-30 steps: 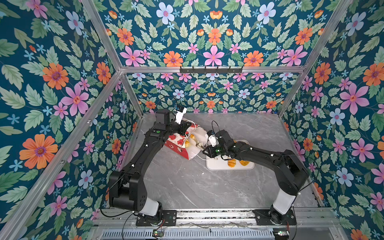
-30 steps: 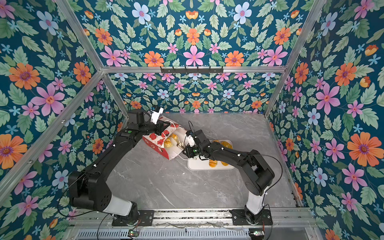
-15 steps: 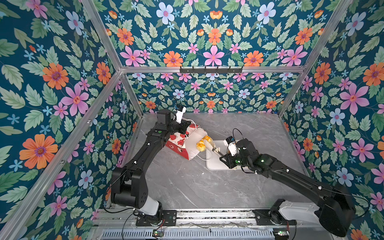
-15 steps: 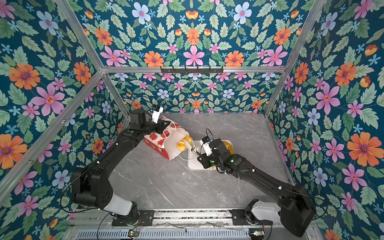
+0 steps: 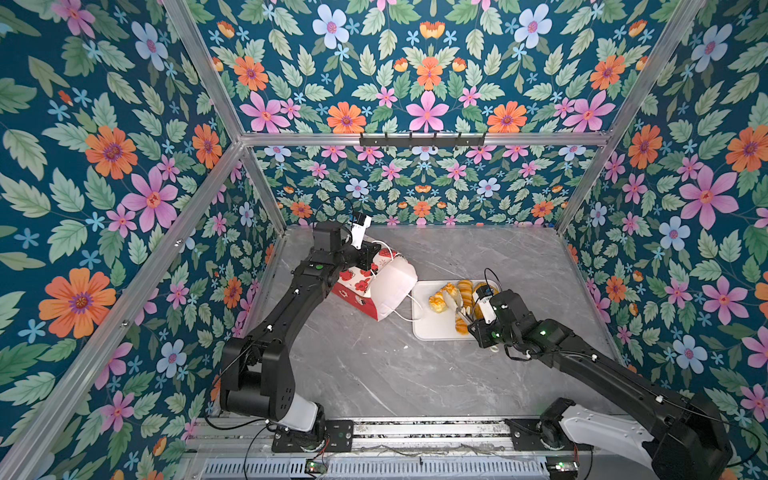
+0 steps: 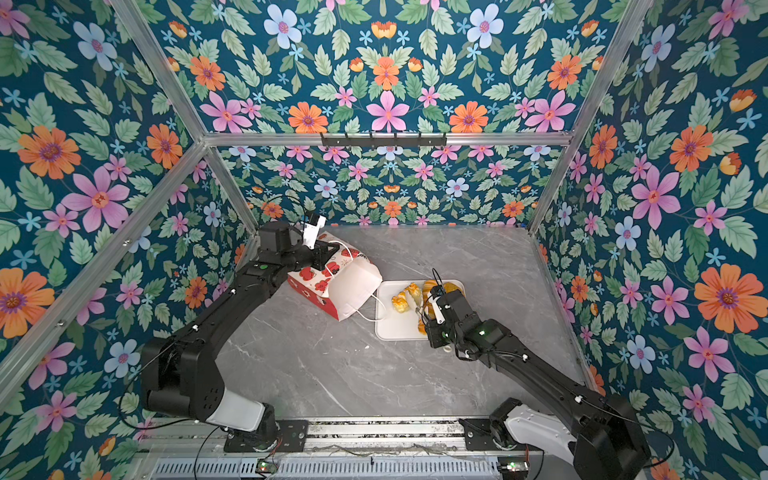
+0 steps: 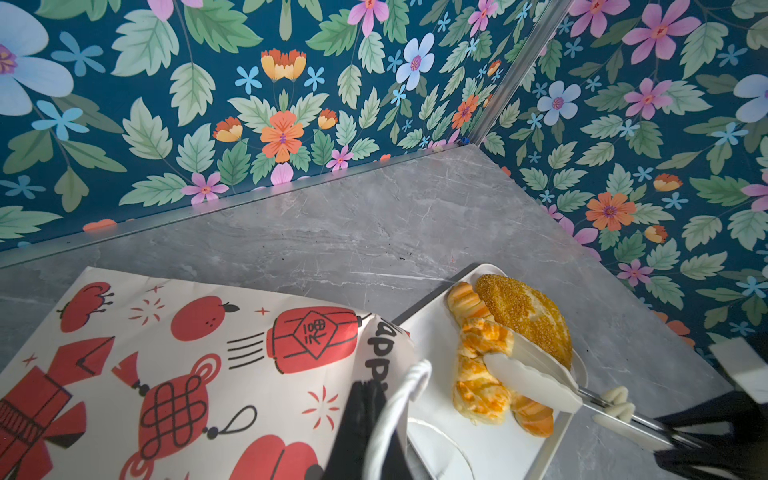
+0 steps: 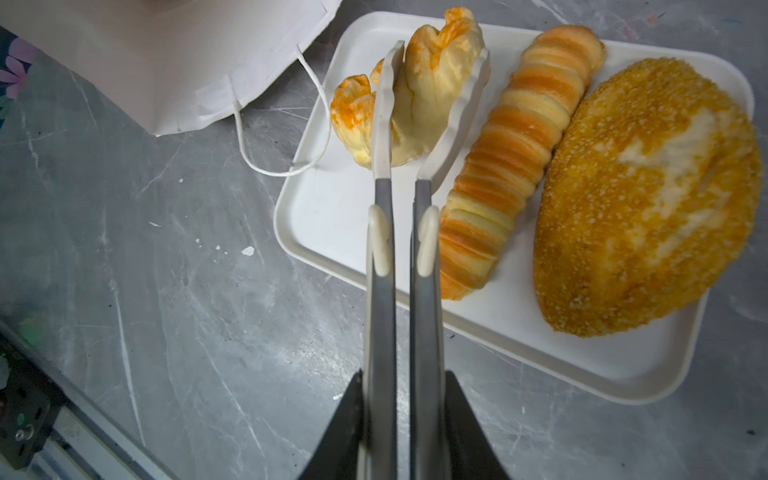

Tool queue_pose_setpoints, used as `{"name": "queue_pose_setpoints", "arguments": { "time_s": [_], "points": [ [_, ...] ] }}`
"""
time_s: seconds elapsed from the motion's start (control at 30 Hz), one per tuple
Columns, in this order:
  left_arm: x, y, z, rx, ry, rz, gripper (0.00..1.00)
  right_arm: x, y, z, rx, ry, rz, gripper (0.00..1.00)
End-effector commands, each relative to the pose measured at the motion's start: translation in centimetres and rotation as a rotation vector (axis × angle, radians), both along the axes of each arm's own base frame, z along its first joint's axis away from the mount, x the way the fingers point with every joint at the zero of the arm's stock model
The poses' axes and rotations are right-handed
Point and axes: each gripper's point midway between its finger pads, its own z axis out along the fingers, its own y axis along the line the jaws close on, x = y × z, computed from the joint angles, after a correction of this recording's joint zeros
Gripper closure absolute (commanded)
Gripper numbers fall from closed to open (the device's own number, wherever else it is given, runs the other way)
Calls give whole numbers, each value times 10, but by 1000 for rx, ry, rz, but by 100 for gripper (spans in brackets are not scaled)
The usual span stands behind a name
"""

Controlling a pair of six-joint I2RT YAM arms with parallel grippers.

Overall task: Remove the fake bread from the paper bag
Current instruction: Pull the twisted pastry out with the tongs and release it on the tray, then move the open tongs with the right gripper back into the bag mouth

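Three fake-bread pieces are at the white tray (image 8: 328,216): the ridged loaf (image 8: 515,145) and seeded loaf (image 8: 640,199) lie side by side, long axes parallel, and the flaky pastry (image 8: 428,91) is clamped in tongs (image 8: 380,324), squeezed by the jaws of the right gripper (image 8: 401,419). On the tabletop (image 5: 374,365) the paper bag (image 5: 390,286) lies on its side, mouth toward the tray. The left gripper (image 7: 370,419) has its jaws pinched on the bag's cord handle.

The black left arm rises from its base, elbow bent, and reaches forward to the far left; the left gripper (image 7: 365,415) has its jaws pinched together. The black right arm stretches low, forward and inward; the right gripper (image 8: 399,390) has its jaws clamped too.
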Motion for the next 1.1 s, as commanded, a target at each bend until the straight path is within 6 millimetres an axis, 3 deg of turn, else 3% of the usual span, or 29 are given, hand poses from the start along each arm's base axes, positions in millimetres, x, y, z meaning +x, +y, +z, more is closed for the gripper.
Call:
{"name": "queue_pose_setpoints", "arguments": {
  "time_s": [0.0, 0.3, 0.57, 0.83, 1.07],
  "points": [
    [-1, 2, 8, 4, -35, 3, 100, 20, 13, 9, 35, -62, 10, 78],
    [-9, 6, 10, 15, -44, 8, 100, 41, 17, -6, 24, -22, 1, 77],
    [-9, 5, 10, 13, -45, 3, 100, 34, 2, -15, -31, 23, -26, 67],
    [-10, 5, 9, 10, -45, -2, 100, 21, -14, -7, -47, 7, -63, 63],
    [-10, 5, 15, 8, -54, -1, 100, 19, -3, 22, 55, -73, -28, 63]
  ]
}}
